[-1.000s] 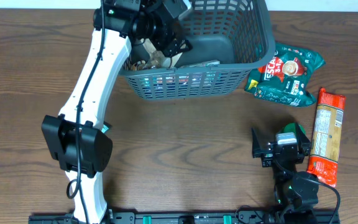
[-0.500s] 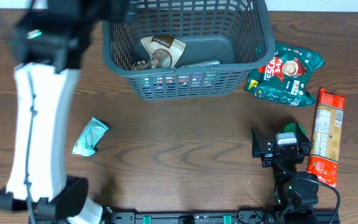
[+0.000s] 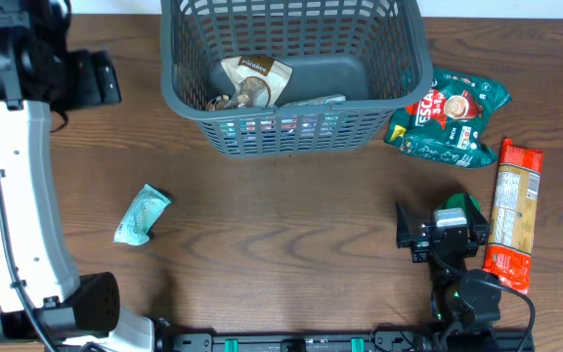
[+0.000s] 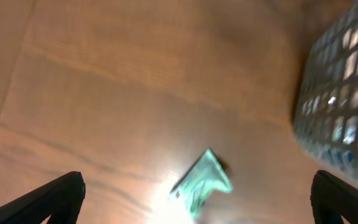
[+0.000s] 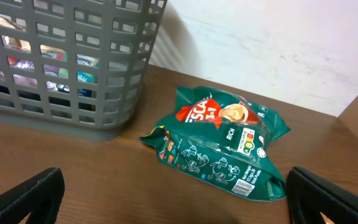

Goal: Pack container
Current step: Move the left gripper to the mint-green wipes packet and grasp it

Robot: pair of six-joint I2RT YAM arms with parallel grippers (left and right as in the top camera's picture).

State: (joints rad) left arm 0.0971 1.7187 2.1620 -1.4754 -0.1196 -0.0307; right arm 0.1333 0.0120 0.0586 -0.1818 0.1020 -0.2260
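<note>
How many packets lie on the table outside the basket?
3. A mint packet at front left, a green bag beside the basket on its right, and an orange packet near the right edge. More could be out of sight.

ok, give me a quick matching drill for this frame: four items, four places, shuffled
Items
1. teal packet
2. green pack
3. orange pack
4. beige pouch

Places
A. farthest right, clear of the basket
B. inside the basket
C. alone, left of and nearer the robot than the basket
D. right beside the basket's right wall

Pairs: 1-C, 2-D, 3-A, 4-B
</note>
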